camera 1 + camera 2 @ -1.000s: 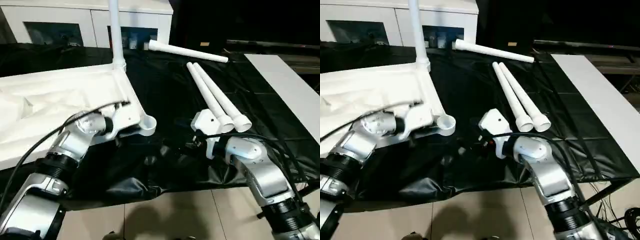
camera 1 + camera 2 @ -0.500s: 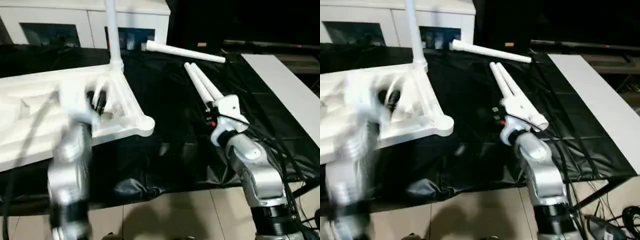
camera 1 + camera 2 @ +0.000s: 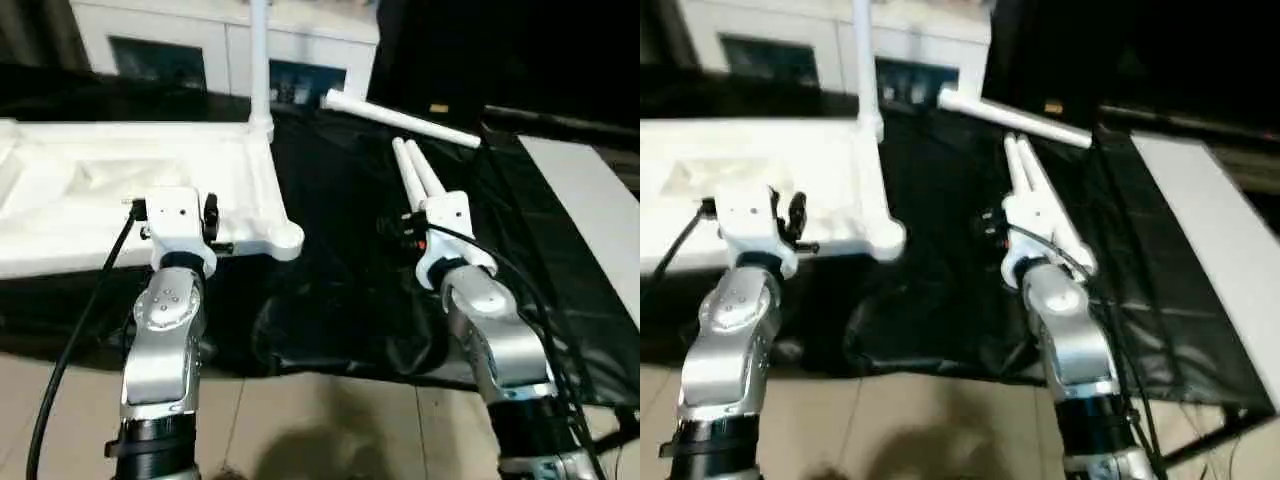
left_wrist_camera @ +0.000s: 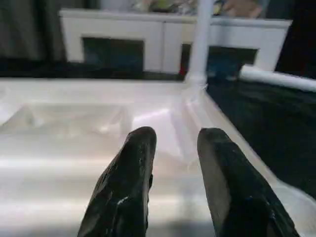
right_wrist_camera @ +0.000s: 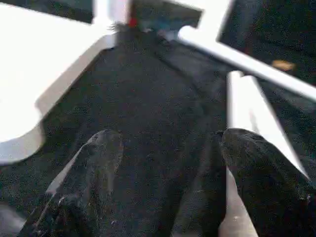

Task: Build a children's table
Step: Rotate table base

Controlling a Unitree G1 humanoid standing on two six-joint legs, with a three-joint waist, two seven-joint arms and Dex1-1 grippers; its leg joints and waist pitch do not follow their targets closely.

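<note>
Two silver forearms reach into the head view over a table draped in glossy, crinkled black sheet (image 3: 340,300). On the robot's left lies the white plastic tabletop (image 3: 90,190), flipped underside up, its moulded recesses smooth and shallow, a rounded corner socket (image 3: 285,238) jutting toward the middle. One tapered leg (image 3: 261,60) already stands upright in the far corner. Two more round legs (image 3: 415,175) lie side by side just ahead of the right arm, and a fourth leg (image 3: 400,117) rests crosswise beyond them. Behind it all sits a white cabinet (image 3: 220,50) with dark glass doors. Over to the left wrist view: the left gripper (image 4: 173,148) hovers above the tabletop's pale hollow, its two rounded black fingers a narrow gap apart, pinching nothing. And the right wrist view: the right gripper (image 5: 170,148) is partly open over the dark sheet, empty, with one blunt finger just beside the paired legs' flared ends and the tabletop corner off to the other side.
</note>
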